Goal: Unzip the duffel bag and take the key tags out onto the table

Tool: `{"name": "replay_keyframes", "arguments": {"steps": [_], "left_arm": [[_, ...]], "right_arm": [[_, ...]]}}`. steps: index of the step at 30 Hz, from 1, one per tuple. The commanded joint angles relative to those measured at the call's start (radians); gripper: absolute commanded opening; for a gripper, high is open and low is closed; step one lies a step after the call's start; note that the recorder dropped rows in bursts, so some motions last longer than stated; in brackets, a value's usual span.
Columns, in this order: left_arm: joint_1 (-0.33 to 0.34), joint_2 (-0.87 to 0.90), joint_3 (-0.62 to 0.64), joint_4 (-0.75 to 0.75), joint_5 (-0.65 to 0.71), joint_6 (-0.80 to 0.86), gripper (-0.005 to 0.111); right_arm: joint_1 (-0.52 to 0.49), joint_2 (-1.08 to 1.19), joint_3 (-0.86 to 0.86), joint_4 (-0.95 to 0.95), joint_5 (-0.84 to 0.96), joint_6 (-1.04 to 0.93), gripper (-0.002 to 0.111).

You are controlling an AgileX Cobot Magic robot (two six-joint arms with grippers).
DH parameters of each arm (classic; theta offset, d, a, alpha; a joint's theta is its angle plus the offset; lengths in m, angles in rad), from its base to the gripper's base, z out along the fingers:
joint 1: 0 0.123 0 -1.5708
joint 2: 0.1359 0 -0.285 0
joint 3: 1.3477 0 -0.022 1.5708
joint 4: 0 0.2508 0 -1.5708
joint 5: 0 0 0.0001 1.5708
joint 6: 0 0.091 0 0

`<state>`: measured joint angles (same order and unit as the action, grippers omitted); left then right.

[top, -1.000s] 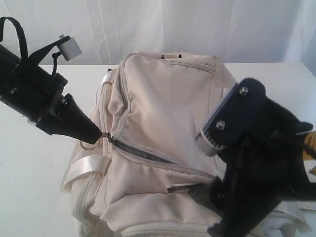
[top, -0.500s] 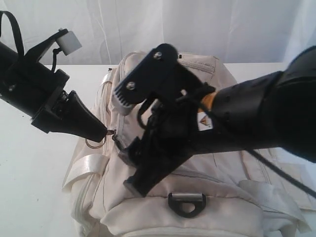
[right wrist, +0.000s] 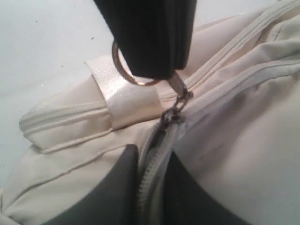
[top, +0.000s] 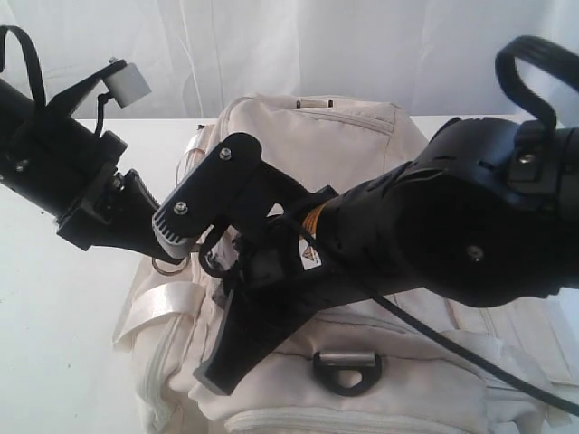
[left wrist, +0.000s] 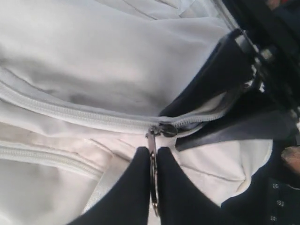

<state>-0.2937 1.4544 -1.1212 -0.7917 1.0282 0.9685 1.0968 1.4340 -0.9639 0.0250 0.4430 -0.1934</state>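
Left claw (left wrist: pixel 152 157) pressed together, pinching zipper pull (left wrist: pixel 151 139) and its ring (right wrist: pixel 123 70). Zipper track runs straight away from those tips, along top of duffel bag (top: pixel 353 136), into right claw (right wrist: pixel 151 187). Right claw nearly shut, fingers straddling track just past slider, gripping nothing; it is the nearer one to the opening. Key tags unseen (presumably inside bag). Bag sits on table (top: pixel 54 344).

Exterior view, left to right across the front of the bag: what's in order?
left arm → zipper-pull ring → right gripper → dark D-ring
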Motion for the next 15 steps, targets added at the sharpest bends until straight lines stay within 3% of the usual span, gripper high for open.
{"name": "replay_keyframes", "arguments": {"steps": [1, 7, 15], "left_arm": [[0.003, 0.032, -0.007, -0.005, -0.086, -0.006, 0.0], [0.003, 0.066, -0.007, -0.012, -0.239, -0.006, 0.0], [0.003, 0.089, -0.009, 0.032, -0.302, -0.014, 0.0]], "right_arm": [[0.0, -0.002, -0.001, 0.002, 0.085, -0.008, 0.0], [0.0, -0.002, -0.001, 0.004, 0.174, 0.021, 0.0], [0.0, -0.002, -0.001, 0.004, 0.239, 0.064, 0.0]]}}
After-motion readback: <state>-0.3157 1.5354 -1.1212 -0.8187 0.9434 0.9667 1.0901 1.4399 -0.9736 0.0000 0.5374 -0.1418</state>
